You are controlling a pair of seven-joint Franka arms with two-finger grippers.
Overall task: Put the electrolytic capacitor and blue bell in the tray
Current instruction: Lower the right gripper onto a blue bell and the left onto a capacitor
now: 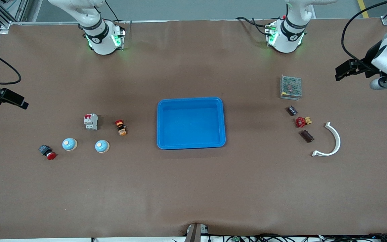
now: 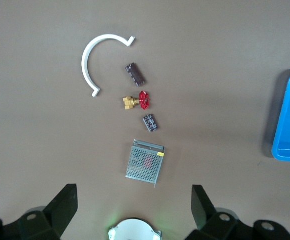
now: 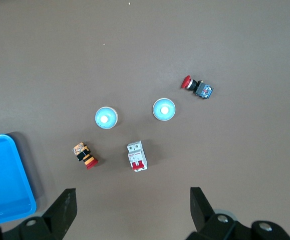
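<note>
Blue tray (image 1: 190,123) mid-desk, nothing in it. Toward the right arm's end: two blue bells (image 1: 69,144) (image 1: 102,146), a circuit breaker (image 1: 91,121), a red pushbutton (image 1: 47,152), an orange-and-red switch (image 1: 121,127). Toward the left arm's end: dark capacitor (image 1: 292,110), mesh-covered box (image 1: 291,87), red-handled valve (image 1: 302,121), brown component (image 1: 307,136), white curved clip (image 1: 329,141). Nothing blocks the tray. Left claw (image 2: 132,212) and right claw (image 3: 132,212) hang high over the desk ends, fingers spread wide, holding nothing.

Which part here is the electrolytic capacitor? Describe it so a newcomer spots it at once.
Start at the grey metal mesh box toward the left arm's end of the table. The small dark cylindrical capacitor lies just nearer the front camera, lying on its side. Unlike the red-handled brass valve beside it, it is black.
</note>
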